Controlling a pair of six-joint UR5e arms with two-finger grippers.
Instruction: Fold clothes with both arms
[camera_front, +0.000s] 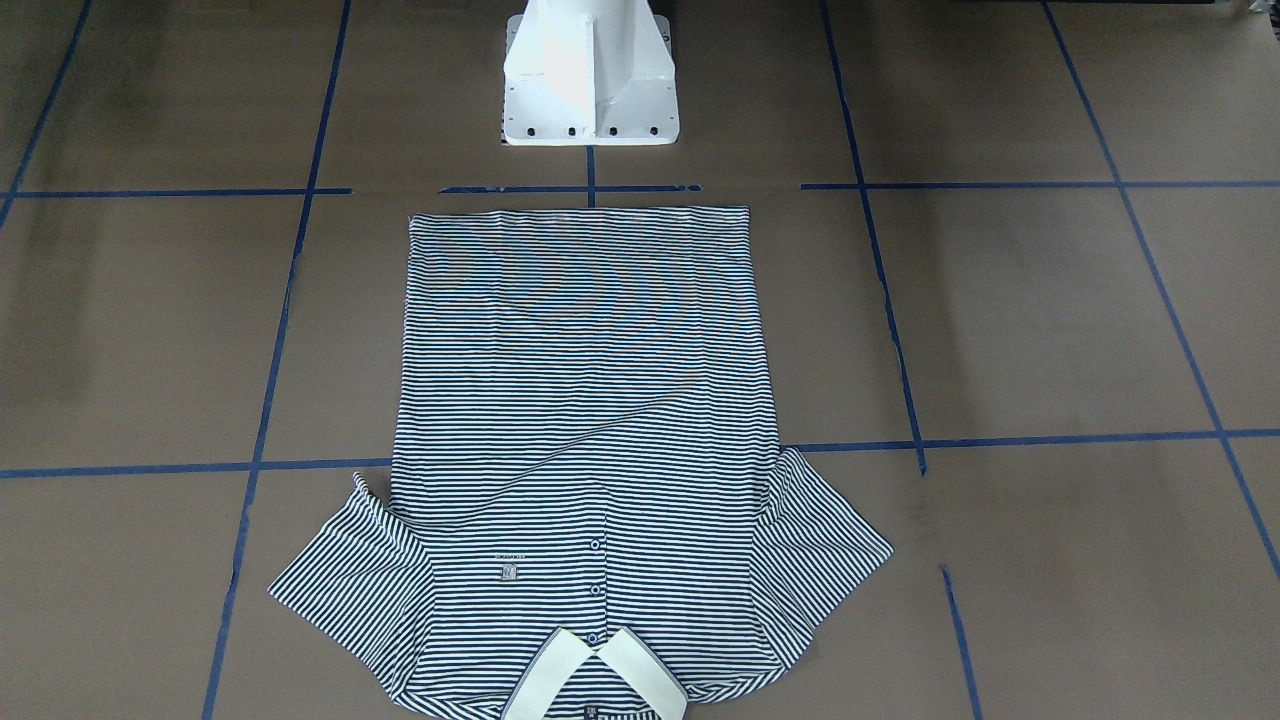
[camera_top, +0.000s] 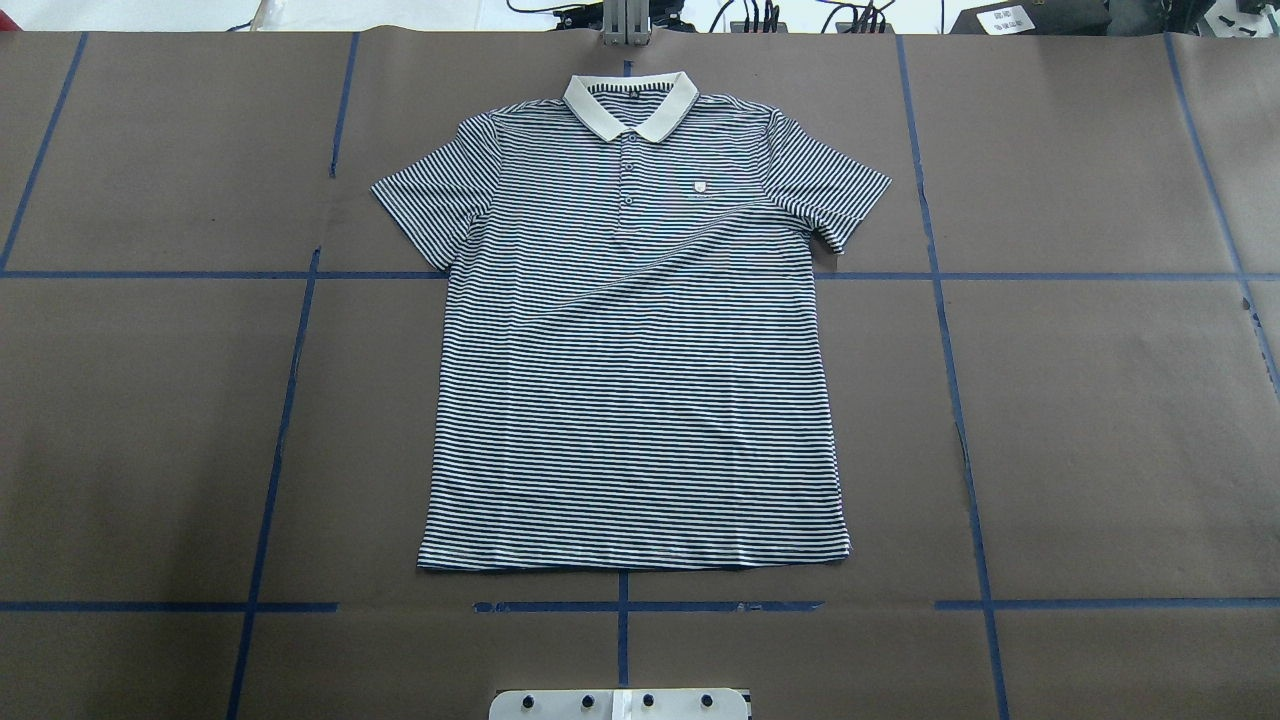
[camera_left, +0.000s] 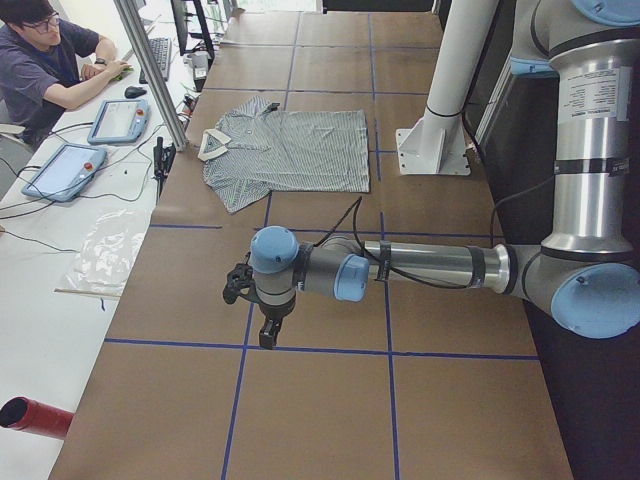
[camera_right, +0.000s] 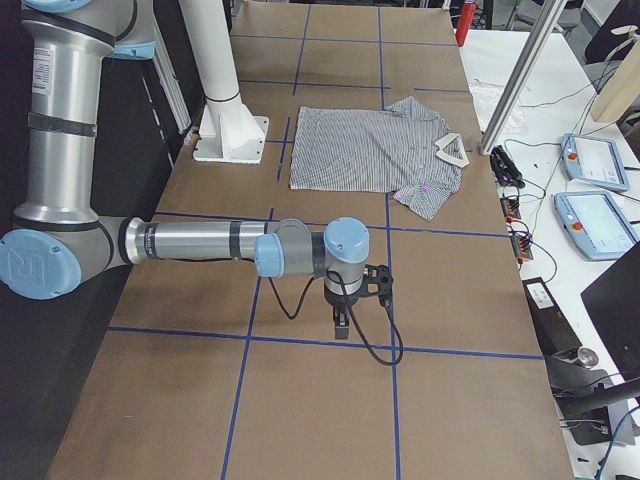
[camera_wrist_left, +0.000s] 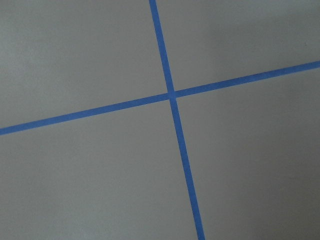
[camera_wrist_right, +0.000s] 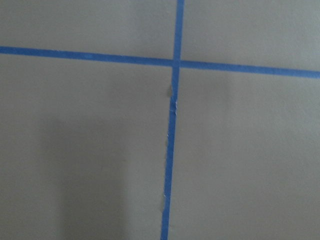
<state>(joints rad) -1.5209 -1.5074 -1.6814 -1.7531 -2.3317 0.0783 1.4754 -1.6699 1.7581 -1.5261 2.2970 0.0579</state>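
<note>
The black two-finger left gripper (camera_left: 268, 340) hangs fingers-down from the silver-tubed left arm (camera_left: 430, 266) with light-blue caps. It is above the brown paper-covered table (camera_top: 1100, 420), close to a crossing of blue tape lines (camera_left: 240, 342). It shows only in the side view, and its fingers are spread. The left wrist view gives only bare brown surface and a tape cross, with no fingers in it.

The black right gripper (camera_right: 340, 328) on the right arm (camera_right: 200, 243) points down in the same way beside a tape line. It is open too, and the right wrist view again shows only tape on brown paper. Both grippers are well apart from the garment.

The short-sleeved polo shirt with thin navy-and-white stripes (camera_top: 635, 400) lies flat and face up at the middle of the table, with both sleeves spread. Its hem is on the side of the white box-like pedestal (camera_front: 590, 80), and its plain cream collar (camera_top: 630, 105) is on the far side. A slanting crease crosses the chest.

Small buttons (camera_top: 628, 200) run down from the collar. The small chest logo (camera_top: 701, 186) is too small to read. A white label (camera_left: 590, 95) on the left arm's upright tube carries print that cannot be read.
</note>
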